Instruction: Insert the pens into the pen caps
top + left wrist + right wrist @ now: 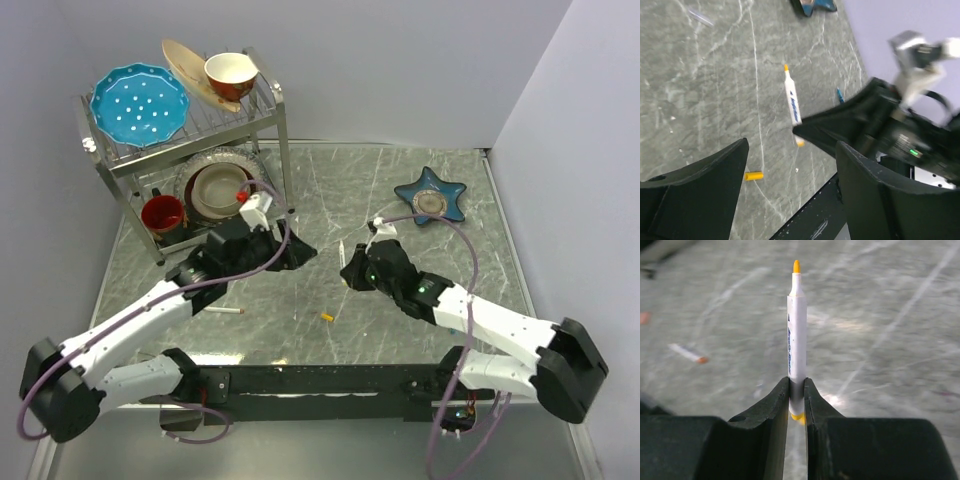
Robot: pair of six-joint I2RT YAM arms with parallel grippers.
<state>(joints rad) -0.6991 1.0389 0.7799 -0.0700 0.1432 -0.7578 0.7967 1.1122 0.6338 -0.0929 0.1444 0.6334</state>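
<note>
My right gripper (797, 382) is shut on the lower barrel of a white pen (797, 330), orange tip pointing away from the wrist. From above, that gripper (350, 268) holds the pen (342, 252) over the middle of the table. My left gripper (791, 150) is open and empty, a short way from the held pen (792, 102), and it hovers left of centre (298, 252). An orange pen cap (327, 316) (753, 175) lies on the table. A second white pen (225, 311) (687, 352) with a reddish end lies further left. A blurred pink spot (644, 317) may be the pink cap.
A dish rack (275, 130) with plates and bowls stands at the back left, close behind the left arm. A blue star-shaped dish (432, 197) sits at the back right. A thin blue sliver (840, 95) lies beyond the right gripper. A black rail (320, 380) runs along the near edge.
</note>
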